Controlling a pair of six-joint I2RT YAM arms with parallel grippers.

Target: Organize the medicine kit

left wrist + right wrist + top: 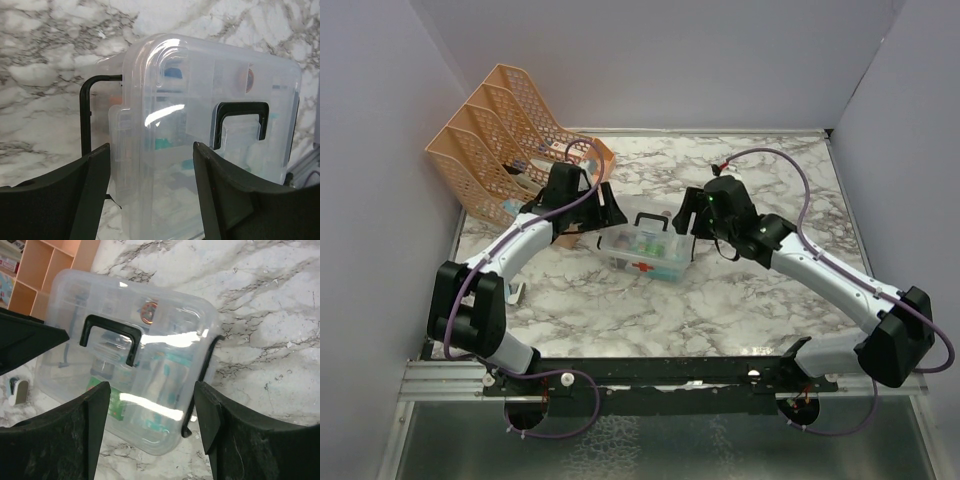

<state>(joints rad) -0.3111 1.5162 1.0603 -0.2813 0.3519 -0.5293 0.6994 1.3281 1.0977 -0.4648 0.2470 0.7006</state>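
Observation:
The medicine kit (643, 252), a clear plastic box with a red cross and a black top handle (651, 219), stands lid shut on the marble table (760, 300) between my two grippers. My left gripper (607, 214) is at its left end. In the left wrist view the left gripper (150, 170) is open, and the kit's end wall (165, 150) fills the gap just ahead of the fingertips. My right gripper (694, 218) hovers over the kit's right end. In the right wrist view the right gripper (150, 405) is open above the kit's lid (150, 335), gripping nothing.
A peach mesh file rack (505, 140) stands at the back left, close behind the left arm, and shows as the rack (45, 270) in the right wrist view. A small white object (17, 390) lies on the table beside the kit. Grey walls enclose the table.

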